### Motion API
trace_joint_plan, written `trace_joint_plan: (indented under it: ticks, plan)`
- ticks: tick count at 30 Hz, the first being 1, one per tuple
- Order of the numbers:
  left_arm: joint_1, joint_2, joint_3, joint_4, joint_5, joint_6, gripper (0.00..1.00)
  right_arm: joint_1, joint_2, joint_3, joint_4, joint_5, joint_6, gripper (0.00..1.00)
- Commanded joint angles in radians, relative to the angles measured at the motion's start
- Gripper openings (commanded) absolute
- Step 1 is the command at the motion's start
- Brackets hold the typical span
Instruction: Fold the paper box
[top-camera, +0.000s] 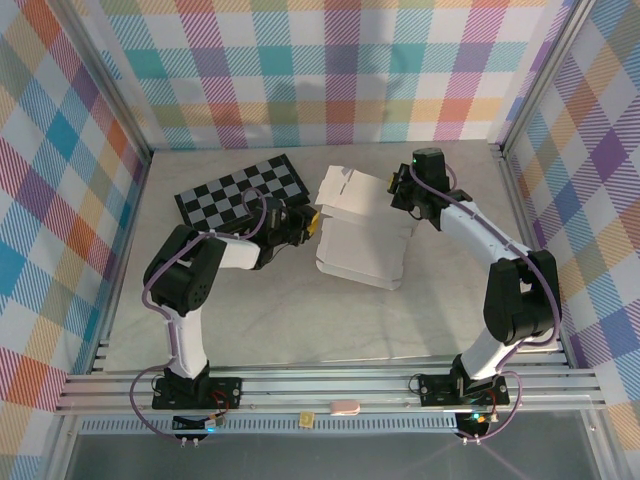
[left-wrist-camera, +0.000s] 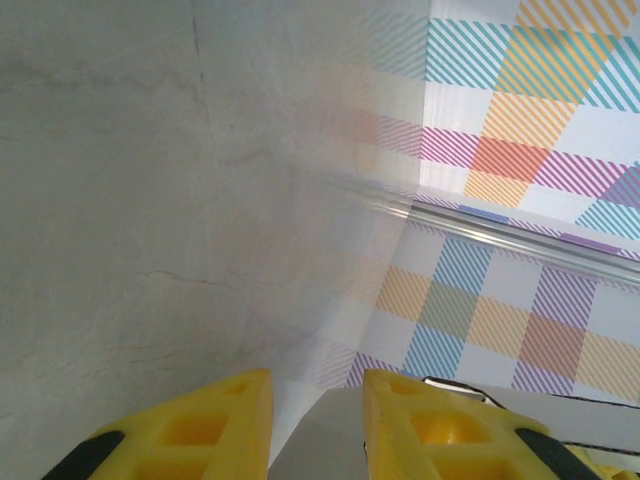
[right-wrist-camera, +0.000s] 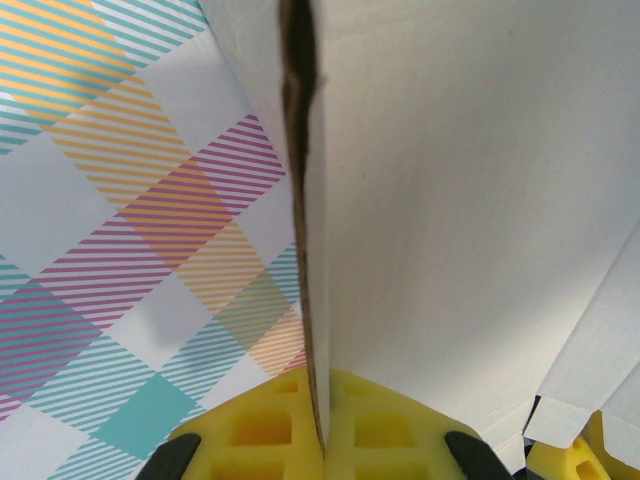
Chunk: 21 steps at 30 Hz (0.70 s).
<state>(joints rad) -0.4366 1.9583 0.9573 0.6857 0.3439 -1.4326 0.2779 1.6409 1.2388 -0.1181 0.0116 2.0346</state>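
1. Right pincer (right-wrist-camera: 320, 425) is clamped on a raised edge of the paper box (top-camera: 362, 245), which lies half formed in the middle of the surface (top-camera: 260, 310), between the two arms.
2. Left pincer (top-camera: 311, 226) stands narrowly parted just beside the box's left wall, seemingly gripping nothing.
3. Thin white card should be light, springy and easily creased, so it is likely best pinched at flap edges near the folds, not mid-panel.
4. Right wrist view shows the pinched edge end-on. The top view gives the layout, with the checkered board (top-camera: 240, 192) lying left of the box.
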Motion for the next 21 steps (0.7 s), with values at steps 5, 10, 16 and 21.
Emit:
trace_joint_plan:
  ticks: [5, 10, 16, 21]
  plan:
    - [-0.050, -0.003, 0.062, 0.003, -0.006, 0.043, 0.31, -0.006, -0.009, 0.003, 0.005, 0.011, 0.021, 0.00]
    - [-0.058, -0.016, 0.073, -0.050, -0.017, 0.085, 0.32, -0.003, -0.017, -0.010, 0.015, 0.014, 0.024, 0.00]
    - [-0.082, -0.031, 0.166, -0.251, -0.006, 0.225, 0.34, 0.002, -0.022, -0.020, 0.012, 0.010, 0.022, 0.00]
    - [-0.111, -0.036, 0.279, -0.520, -0.035, 0.398, 0.38, 0.007, -0.027, -0.024, 0.010, 0.007, 0.021, 0.00]
